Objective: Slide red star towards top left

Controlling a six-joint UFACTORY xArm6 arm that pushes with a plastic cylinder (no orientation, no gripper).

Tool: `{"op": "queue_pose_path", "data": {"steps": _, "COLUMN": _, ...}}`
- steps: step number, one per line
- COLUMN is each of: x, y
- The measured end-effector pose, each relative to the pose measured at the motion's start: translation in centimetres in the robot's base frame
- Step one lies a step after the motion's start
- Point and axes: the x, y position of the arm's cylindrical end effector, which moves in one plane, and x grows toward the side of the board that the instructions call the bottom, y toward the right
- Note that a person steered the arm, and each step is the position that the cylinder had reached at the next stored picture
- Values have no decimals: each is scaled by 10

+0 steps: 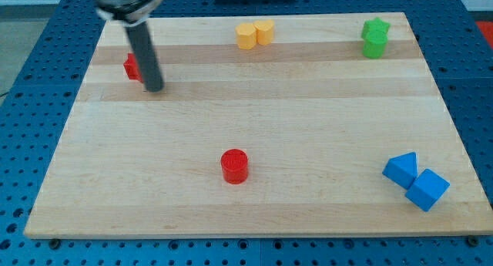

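The red star [132, 66] lies near the view's top left of the wooden board [254, 127], partly hidden behind my rod. My tip [154, 88] rests on the board just to the right of and slightly below the star, touching or nearly touching it. The rod rises up and to the left out of the view's top.
A red cylinder [234, 166] stands at bottom centre. Two yellow blocks [254, 33] sit together at top centre. Two green blocks [375, 37] sit together at top right. A blue triangle [401, 170] and a blue cube [427, 190] touch at bottom right.
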Motion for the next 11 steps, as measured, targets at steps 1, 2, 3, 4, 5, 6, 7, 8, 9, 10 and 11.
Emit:
{"op": "queue_pose_path", "data": {"steps": 1, "x": 4, "y": -15}}
{"op": "queue_pose_path", "data": {"steps": 2, "x": 4, "y": -15}}
{"op": "queue_pose_path", "data": {"steps": 3, "x": -26, "y": -15}}
{"op": "queue_pose_path", "data": {"steps": 4, "x": -63, "y": -15}}
{"op": "queue_pose_path", "data": {"steps": 5, "x": -63, "y": -17}}
{"op": "queue_pose_path", "data": {"steps": 6, "x": -67, "y": -17}}
{"op": "queue_pose_path", "data": {"steps": 7, "x": -78, "y": -18}}
{"op": "queue_pose_path", "data": {"steps": 8, "x": -69, "y": -19}}
{"op": "queue_pose_path", "data": {"steps": 9, "x": -44, "y": 21}}
{"op": "queue_pose_path", "data": {"steps": 10, "x": -90, "y": 55}}
{"op": "queue_pose_path", "data": {"steps": 11, "x": -91, "y": 55}}
